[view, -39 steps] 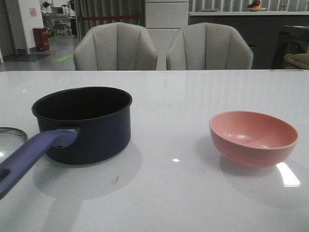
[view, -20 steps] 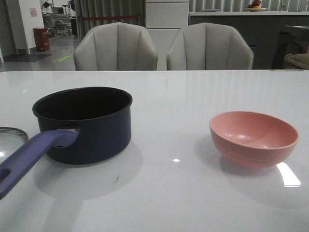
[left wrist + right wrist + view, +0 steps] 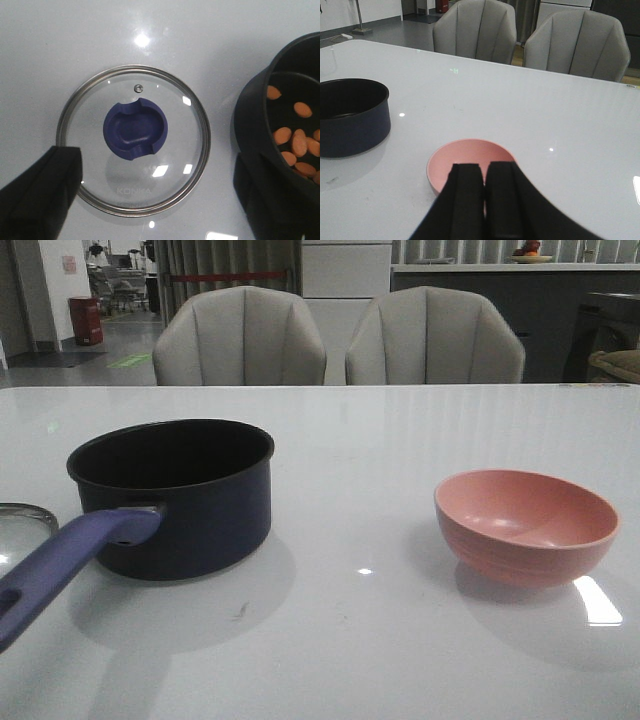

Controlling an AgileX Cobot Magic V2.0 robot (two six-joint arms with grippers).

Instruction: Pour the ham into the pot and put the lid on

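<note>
While both arms sit outside the front view, that view logs one dark navy round saucepan with a long blue-purple handle (image 3: 172,498), one pink round bowl (image 3: 525,525) and one round glass lid with a steel rim and blue-purple notched knob (image 3: 134,141) on the glossy white bench (image 3: 360,440), with two grey upholstered chairs (image 3: 240,337) behind its far edge. Saucepan at bench left, bowl at right, well apart, with open bench between them and out to the far edge. Lid lies flat, knob up, just beside the saucepan, not touching; only its rim shows at the front view's left edge. Saucepan holds the ham, small orange oval bits (image 3: 295,142), roughly ten visible, the rest cut off. Bowl interior shows nothing inside. Left tool (image 3: 155,200) hangs over the lid, fingers spread wide, holding nothing. Right tool (image 3: 485,200) hangs short of the bowl's near rim, fingers nearly together, holding nothing.
</note>
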